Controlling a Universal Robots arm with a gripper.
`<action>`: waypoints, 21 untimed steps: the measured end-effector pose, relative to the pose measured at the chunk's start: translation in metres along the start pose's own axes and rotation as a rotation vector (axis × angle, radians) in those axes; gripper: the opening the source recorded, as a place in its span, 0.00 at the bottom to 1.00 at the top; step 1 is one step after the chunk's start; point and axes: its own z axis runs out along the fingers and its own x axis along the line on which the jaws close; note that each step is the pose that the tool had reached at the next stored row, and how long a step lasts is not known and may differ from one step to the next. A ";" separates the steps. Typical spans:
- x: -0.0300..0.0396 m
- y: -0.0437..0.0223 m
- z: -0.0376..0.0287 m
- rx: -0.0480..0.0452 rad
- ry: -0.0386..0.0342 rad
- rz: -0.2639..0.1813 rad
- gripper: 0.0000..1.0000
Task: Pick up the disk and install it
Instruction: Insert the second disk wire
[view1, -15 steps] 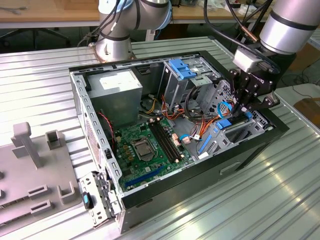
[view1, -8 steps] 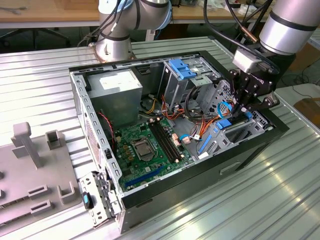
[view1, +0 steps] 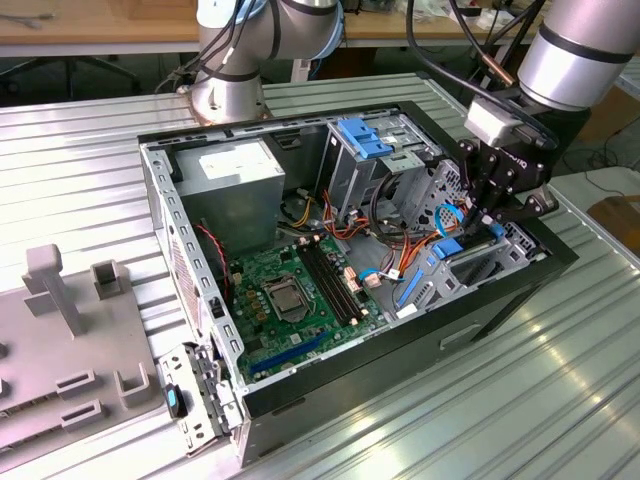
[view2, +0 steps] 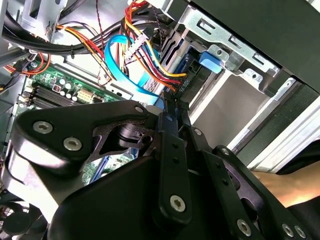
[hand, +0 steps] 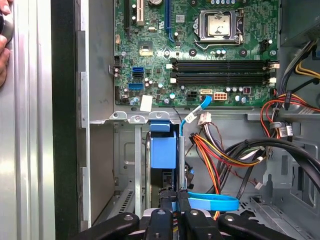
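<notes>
One disk (hand: 164, 150): stands on edge in the front bay of the case; in the first wrist view its blue carrier frame shows, while the metal body and label are hidden.
Disk location: in the exterior view, at 3 o'clock from the motherboard (view1: 295, 290), under the arm's wrist and largely covered by it.
Gripper (hand: 175, 197): fingers (hand: 184, 200) drawn nearly together, pinching a thin blue edge of the disk's frame; the contact itself is partly masked by the black linkages in both wrist views.
Blue flat cable (hand: 210, 202): loops just beside the fingers; its far end is hidden behind them.
Wire bundle (hand: 215, 150): red, yellow, orange and black leads run close to the disk.
Drive cage (view1: 365, 150): up and to the left of the disk in the exterior view, blue tabs on top.
Power-supply box (view1: 240, 180): at 10 o'clock from the motherboard, well apart from the gripper.
Case (view1: 190, 240): lies open on the ribbed metal table (view1: 450, 420).
Person's hand (hand: 4, 50): cut off at the frame edge, resting on the table outside the case.
</notes>
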 end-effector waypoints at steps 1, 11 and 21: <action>0.0000 0.0000 0.0001 0.0000 0.0000 0.000 0.16; 0.0001 -0.0005 -0.0021 -0.0001 -0.0032 0.002 0.16; 0.0027 -0.0015 -0.0019 -0.0005 -0.0032 0.009 0.16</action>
